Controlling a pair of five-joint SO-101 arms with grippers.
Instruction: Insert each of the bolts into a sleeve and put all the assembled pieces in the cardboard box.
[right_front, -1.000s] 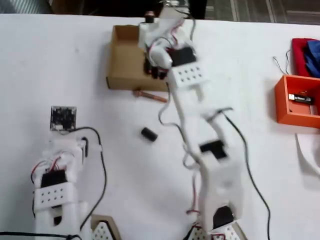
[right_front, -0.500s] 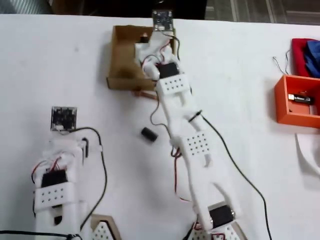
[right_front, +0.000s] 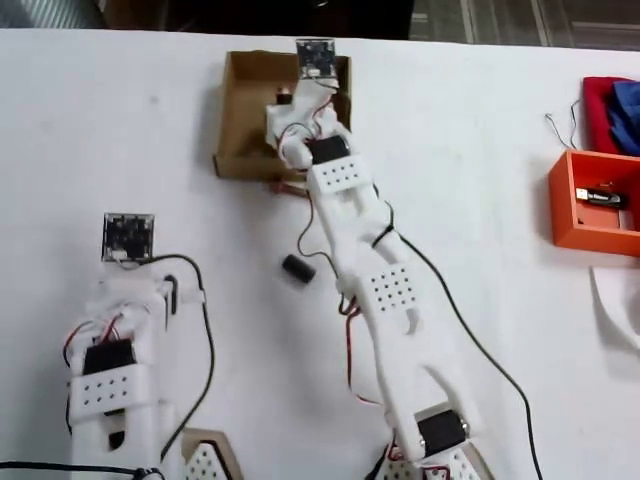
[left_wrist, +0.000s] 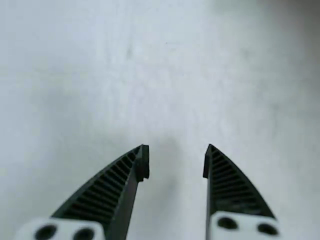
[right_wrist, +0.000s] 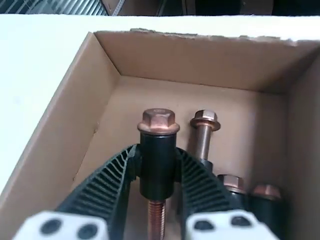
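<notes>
As the right gripper (right_wrist: 157, 151) has swung over the cardboard box (right_wrist: 75, 125), we find it clenched on a sleeved bolt (right_wrist: 158, 162) | release judged due | left gripper (left_wrist: 175, 162) agape.

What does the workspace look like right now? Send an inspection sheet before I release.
Surface: white table.
Job's things: brown cardboard box holds three copper bolts in black sleeves; loose black sleeve and loose copper bolt lie on the table outside it.
Clutter: orange box, red cloth at the table's edge.
Grippers: right gripper fingers shut on fourth sleeved bolt above the box; left gripper fingers open, holding nothing.
Cables: black cables trail beside both arms.
Surroundings: dark area beyond the table.
</notes>
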